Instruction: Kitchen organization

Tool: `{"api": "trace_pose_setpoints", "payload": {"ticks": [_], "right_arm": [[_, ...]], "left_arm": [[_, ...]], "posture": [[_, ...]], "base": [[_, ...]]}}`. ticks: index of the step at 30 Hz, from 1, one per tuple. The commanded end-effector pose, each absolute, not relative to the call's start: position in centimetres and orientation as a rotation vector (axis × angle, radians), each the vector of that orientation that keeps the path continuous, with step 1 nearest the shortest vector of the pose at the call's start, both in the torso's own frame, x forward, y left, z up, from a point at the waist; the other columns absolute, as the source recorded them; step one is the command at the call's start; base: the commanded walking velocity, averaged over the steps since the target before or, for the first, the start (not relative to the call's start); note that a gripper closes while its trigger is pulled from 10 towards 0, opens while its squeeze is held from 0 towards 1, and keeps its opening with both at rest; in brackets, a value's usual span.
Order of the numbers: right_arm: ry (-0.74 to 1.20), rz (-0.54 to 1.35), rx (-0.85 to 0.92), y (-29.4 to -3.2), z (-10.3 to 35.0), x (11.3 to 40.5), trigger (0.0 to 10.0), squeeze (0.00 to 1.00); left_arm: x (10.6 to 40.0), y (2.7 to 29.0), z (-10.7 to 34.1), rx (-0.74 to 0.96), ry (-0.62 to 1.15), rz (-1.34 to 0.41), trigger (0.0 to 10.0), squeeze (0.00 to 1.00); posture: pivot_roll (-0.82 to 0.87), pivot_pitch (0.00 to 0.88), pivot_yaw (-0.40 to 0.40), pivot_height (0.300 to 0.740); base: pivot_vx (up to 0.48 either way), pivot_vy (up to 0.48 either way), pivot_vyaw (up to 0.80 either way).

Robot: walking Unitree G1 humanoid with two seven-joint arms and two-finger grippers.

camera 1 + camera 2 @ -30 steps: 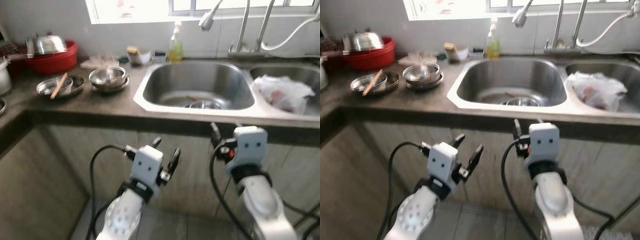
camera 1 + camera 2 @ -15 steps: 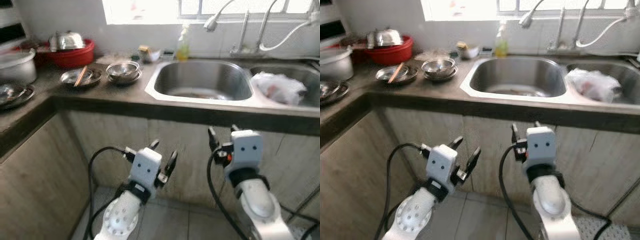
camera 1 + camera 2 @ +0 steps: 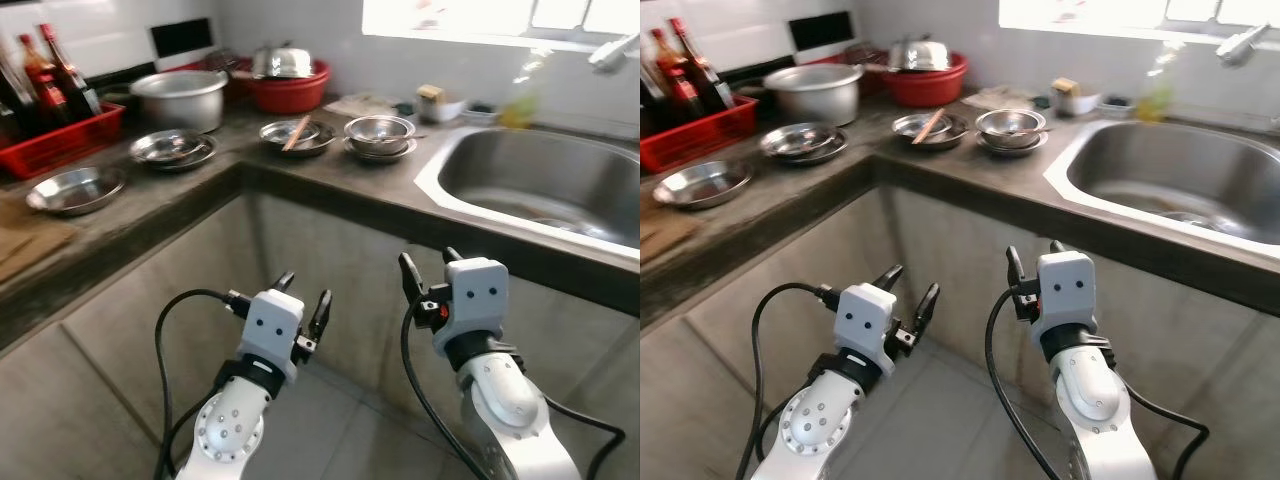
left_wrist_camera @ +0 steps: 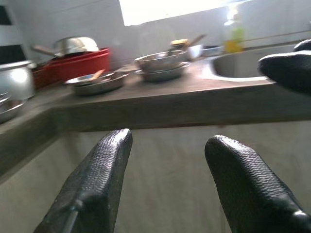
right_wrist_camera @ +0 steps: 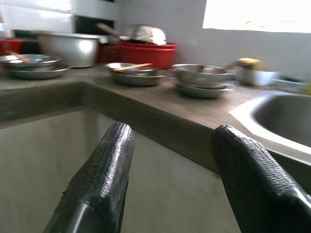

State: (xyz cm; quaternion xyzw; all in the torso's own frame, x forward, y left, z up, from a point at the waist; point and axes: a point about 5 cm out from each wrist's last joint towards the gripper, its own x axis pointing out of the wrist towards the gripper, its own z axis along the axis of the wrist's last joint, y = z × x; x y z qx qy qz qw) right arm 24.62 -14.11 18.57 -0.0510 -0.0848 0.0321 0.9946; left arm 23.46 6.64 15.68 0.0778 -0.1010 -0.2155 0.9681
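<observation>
A: How are the two claws found?

B: The left gripper (image 3: 303,300) is held low in front of the cabinet face below the bench (image 3: 190,195), its fingers (image 4: 95,182) spread apart with nothing between them. The right gripper (image 3: 427,268) is raised a little higher, just under the bench's front edge near the sink (image 3: 545,185); its fingers (image 5: 104,170) are likewise spread and nothing is pinched.

A: And where are the kitchen things placed?

B: Along the back edge of the bench, a red basin (image 3: 290,88) with a steel lid (image 3: 283,62) on it is seen, with a large metal pot (image 3: 183,97) beside it. In front of the basin, a steel dish with chopsticks (image 3: 297,135) is set, and next to it, toward the sink, a stack of steel bowls (image 3: 379,135). Further along the corner, a stack of plates (image 3: 172,149) is laid, and a single steel plate (image 3: 74,188) near the front edge. A red crate with bottles (image 3: 50,125) is kept at the wall. A yellow soap bottle (image 3: 520,98) is stood behind the sink
</observation>
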Motion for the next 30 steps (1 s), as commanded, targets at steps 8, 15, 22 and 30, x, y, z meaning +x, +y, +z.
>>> {"api": "trace_pose_setpoints", "payload": {"ticks": [8, 15, 22, 30], "right_arm": [[-0.182, 0.083, -0.087, -13.69, 18.76, 24.91, 10.0, 0.00], [-0.184, 0.083, -0.089, -13.77, 18.81, 25.03, 10.0, 0.00], [-0.190, 0.090, -0.087, -13.67, 18.89, 25.12, 10.0, 0.00], [-0.193, 0.076, -0.087, -13.88, 19.12, 25.61, 10.0, 0.00]], "left_arm": [[23.68, 7.36, 15.53, 0.178, -0.193, -0.417, 10.0, 0.00], [23.80, 7.29, 15.59, 0.177, -0.194, -0.416, 10.0, 0.00], [23.75, 7.31, 15.54, 0.176, -0.193, -0.417, 10.0, 0.00], [23.84, 7.36, 15.55, 0.174, -0.194, -0.418, 10.0, 0.00]], "posture": [[0.09, 0.062, 0.011, 0.740], [0.09, 0.062, 0.010, 0.740], [0.09, 0.058, 0.013, 0.740], [0.10, 0.047, 0.013, 0.740]], "base": [[0.298, 0.000, 0.79], [0.297, 0.000, 0.79], [0.288, 0.000, 0.79], [0.287, 0.000, 0.49]]}}
